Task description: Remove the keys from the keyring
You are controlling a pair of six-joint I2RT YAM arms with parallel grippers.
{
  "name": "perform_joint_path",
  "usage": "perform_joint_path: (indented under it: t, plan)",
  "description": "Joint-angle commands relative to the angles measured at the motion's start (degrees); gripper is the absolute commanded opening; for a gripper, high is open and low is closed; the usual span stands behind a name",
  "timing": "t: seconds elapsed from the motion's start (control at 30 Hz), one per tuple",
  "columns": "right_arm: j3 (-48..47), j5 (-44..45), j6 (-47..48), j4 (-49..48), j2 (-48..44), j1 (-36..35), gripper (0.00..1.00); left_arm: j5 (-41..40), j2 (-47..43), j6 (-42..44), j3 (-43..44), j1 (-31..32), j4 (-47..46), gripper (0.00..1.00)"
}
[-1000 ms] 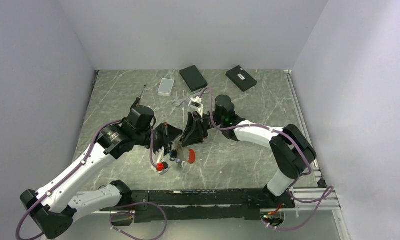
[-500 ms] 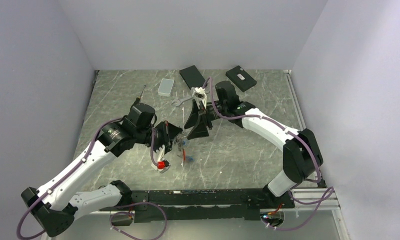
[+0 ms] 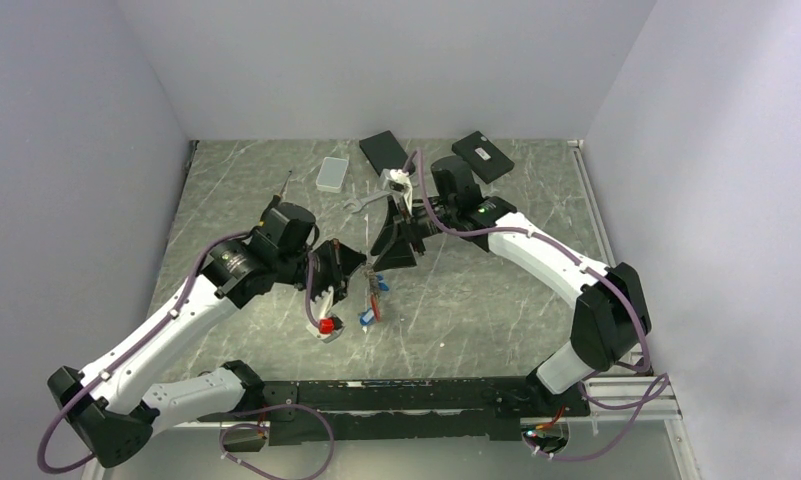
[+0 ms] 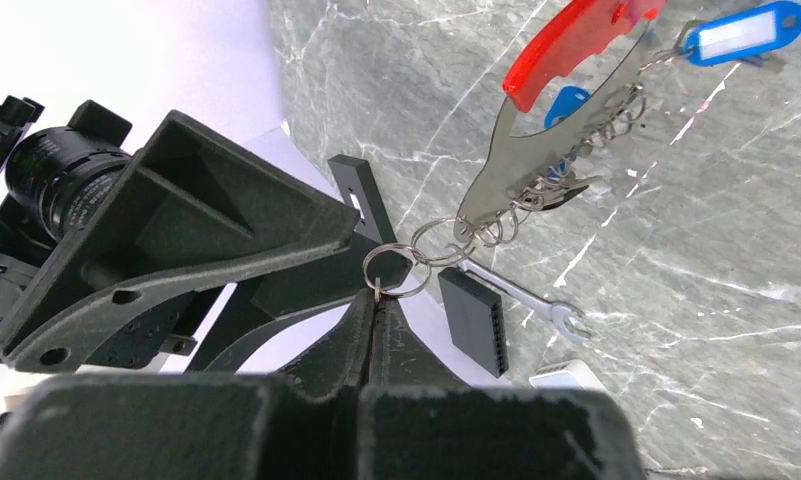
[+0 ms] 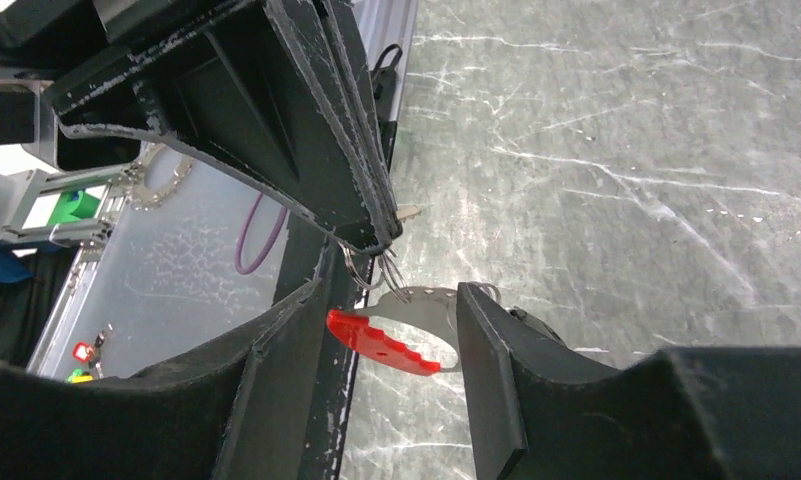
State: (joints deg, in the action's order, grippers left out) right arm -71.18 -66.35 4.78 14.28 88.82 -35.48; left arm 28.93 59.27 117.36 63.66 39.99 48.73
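Keyring (image 4: 568,48) hangs from our left gripper (image 4: 376,300), clamped on one key so the others dangle free; right gripper (image 5: 391,300) hovers, jaws apart.

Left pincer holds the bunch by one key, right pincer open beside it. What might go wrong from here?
1. The left pincer pinches only one thin key at its tips. The keyring and other keys dangle below it and may slip free.
2. The open right pincer sits close. Closing in, it might strike the left pincer's fingers instead of the keyring.
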Motion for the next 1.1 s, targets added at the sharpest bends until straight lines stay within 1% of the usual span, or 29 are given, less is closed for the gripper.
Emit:
perform_joint_path:
  t: [0.0, 0.17, 0.5, 0.57, 0.7, 0.87, 0.93, 1.03, 1.07]
  plan:
    - [-0.91, 0.83, -3.04, -6.31, -0.32, -0.51, 0.53, 0.65, 0.23, 1.5, 2.7, 0.24, -1.35, 0.0]
    - [-0.36, 0.34, -6.34, -10.77, 0.43, -0.7, 0.5, 0.17, 0.97, -0.25, 3.35, 0.26, -1.95, 0.0]
    - [0.73, 1.67, -5.3, -11.15, 1.53, -2.65, 0.44, -0.69, 1.45, -1.73, 4.26, 0.27, -1.52, 0.0]
    - [0.86, 1.66, -5.3, -11.29, 1.62, -2.9, 0.42, -0.84, 1.52, -1.78, 4.42, 0.27, -1.39, 0.0]
    - [1.1, 1.32, -5.3, -11.69, 1.58, -2.92, 0.33, -1.28, 1.34, -2.54, 4.34, 0.27, -1.44, 0.0]
    - [1.41, 1.05, -5.3, -11.87, 1.54, -2.92, 0.15, -2.26, 1.24, -3.33, 4.26, 0.26, -1.07, 0.0]
    - [1.46, 0.77, -5.5, -12.13, 1.49, -2.92, 0.1, -2.57, 0.99, -3.28, 3.95, 0.26, -0.86, 0.0]
    - [1.39, 0.61, -5.52, -12.01, 1.45, -2.92, 0.0, -3.58, 0.94, -3.79, 3.76, 0.27, -0.8, 0.0]
    - [1.39, 0.46, -5.67, -12.14, 1.45, -2.86, 0.0, -3.92, 1.01, -4.2, 3.89, 0.27, -0.75, 0.0]
